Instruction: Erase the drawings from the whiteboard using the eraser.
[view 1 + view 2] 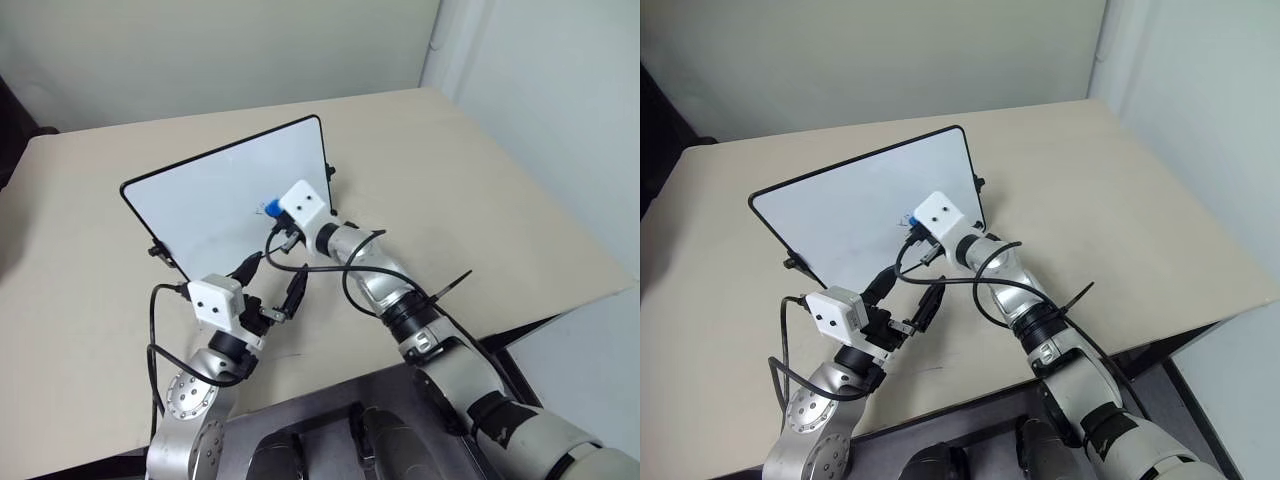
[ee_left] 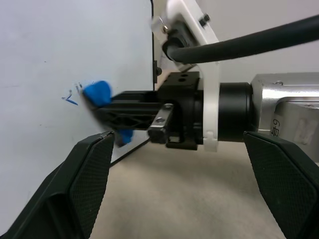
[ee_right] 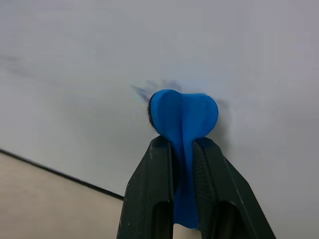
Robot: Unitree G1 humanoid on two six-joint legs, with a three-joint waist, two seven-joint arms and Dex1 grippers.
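The whiteboard (image 1: 215,195) stands tilted on the beige table, black-framed, with its face toward me. My right gripper (image 3: 183,144) is shut on the blue eraser (image 3: 184,112) and presses it against the board's lower right area. A faint smear and short blue strokes of the drawings (image 2: 70,97) lie beside the eraser (image 2: 97,93). In the head views the eraser (image 1: 270,208) sits just ahead of the right wrist's white camera box. My left gripper (image 1: 279,272) hangs open below the board's lower edge, holding nothing, pointed at the right gripper.
The beige table (image 1: 480,200) stretches to the right and ends at an edge (image 1: 560,310) near my right arm. Black cables (image 1: 345,270) loop from each wrist back along its own arm. A pale wall (image 1: 250,50) rises behind the table.
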